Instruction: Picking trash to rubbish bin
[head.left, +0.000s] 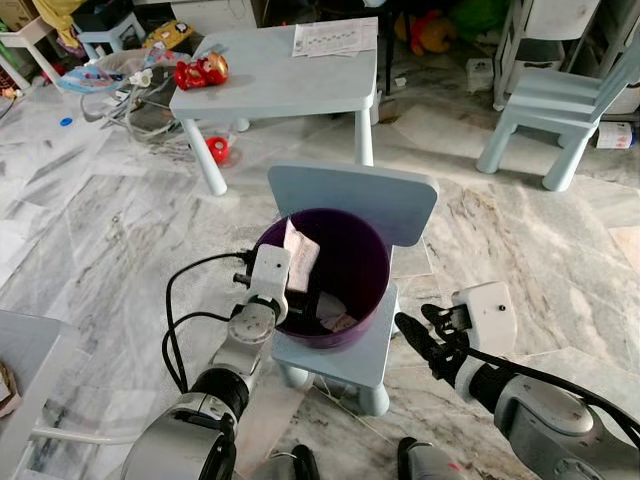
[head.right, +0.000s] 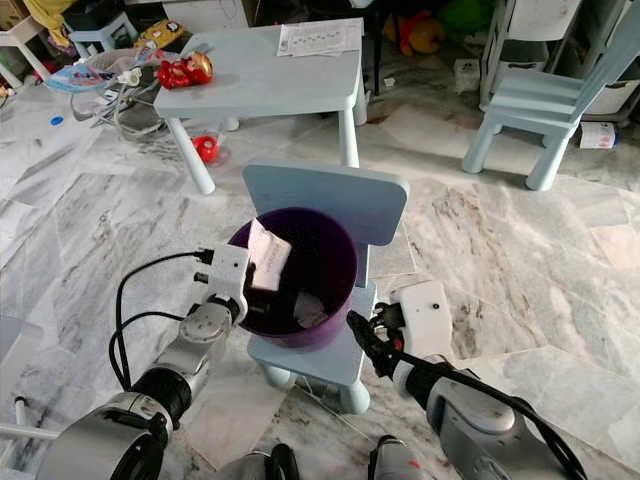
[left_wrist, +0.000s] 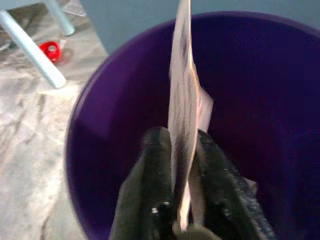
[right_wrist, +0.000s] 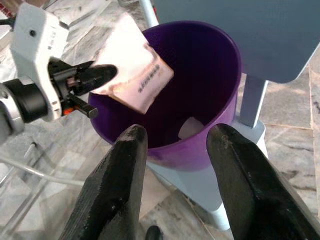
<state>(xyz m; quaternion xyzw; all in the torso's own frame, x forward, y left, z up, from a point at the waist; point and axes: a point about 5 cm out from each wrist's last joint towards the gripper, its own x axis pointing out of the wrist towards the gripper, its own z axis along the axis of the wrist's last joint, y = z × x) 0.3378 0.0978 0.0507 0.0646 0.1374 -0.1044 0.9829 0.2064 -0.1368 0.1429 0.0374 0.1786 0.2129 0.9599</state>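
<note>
Marble floor (head.left: 120, 250) runs all round the pale blue chair (head.left: 350, 200), and on its seat sits the purple bin (head.left: 368, 262). My left gripper (left_wrist: 182, 150) hangs over the near rim, its fingers pinched tight on a pink paper wrapper (right_wrist: 132, 75) that stands upright inside the mouth of the bin. I judge a plain release will do: spread the fingers wide and let it fall beside the scrap (right_wrist: 192, 127) at the bottom. My right gripper (right_wrist: 175, 145) waits spread apart and empty, just beside the bin.
</note>
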